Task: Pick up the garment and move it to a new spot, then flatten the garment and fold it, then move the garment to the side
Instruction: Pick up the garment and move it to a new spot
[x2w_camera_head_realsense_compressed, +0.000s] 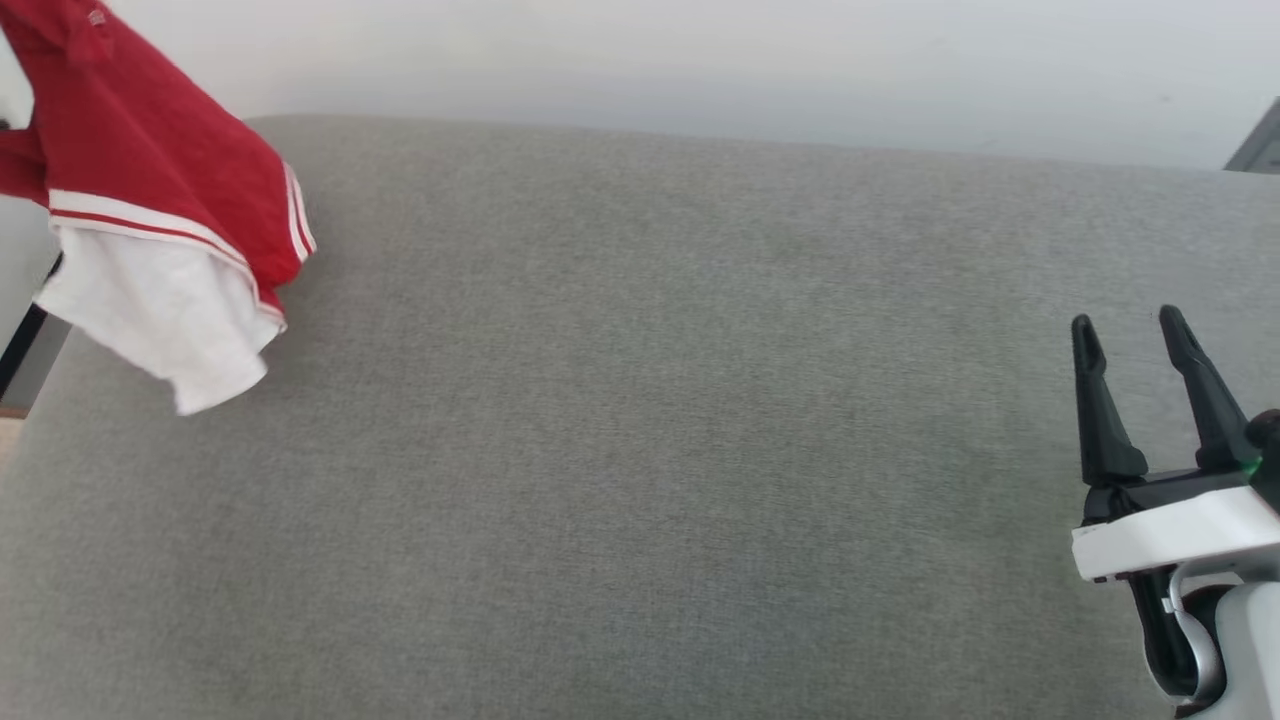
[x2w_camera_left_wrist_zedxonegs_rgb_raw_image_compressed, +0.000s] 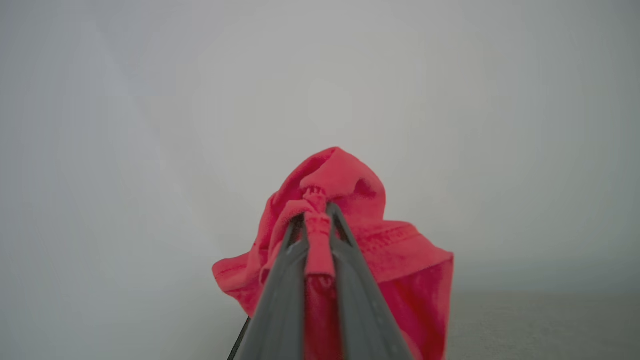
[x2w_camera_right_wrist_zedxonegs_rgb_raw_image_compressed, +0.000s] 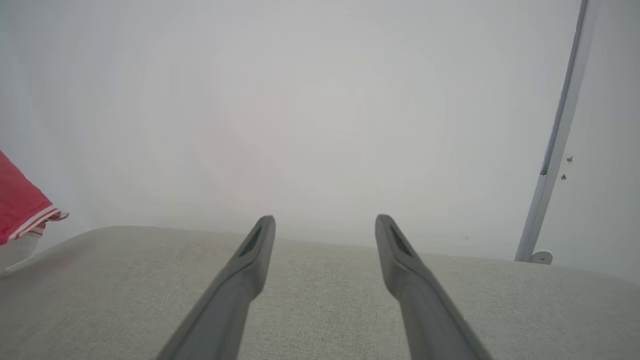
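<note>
We hold the shirt (x2w_camera_head_realsense_compressed: 160, 190) pinched tight in the left gripper (x2w_camera_left_wrist_zedxonegs_rgb_raw_image_compressed: 316, 216), hanging over the far-left edge of the grey surface (x2w_camera_head_realsense_compressed: 640, 450), presumably for carrying. The right gripper (x2w_camera_head_realsense_compressed: 1127, 330) waits near right, wide open and empty.

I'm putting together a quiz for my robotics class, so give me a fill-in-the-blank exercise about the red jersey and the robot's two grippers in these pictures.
1. The left gripper has its jaws ____ on the garment.
2. The right gripper holds nothing; its jaws stand ____.
3. In the head view, the garment hangs over the far ____ corner of the grey fabric surface.
4. The garment's lowest-hanging sleeve is ____.

Missing words: shut; open; left; white.
</note>
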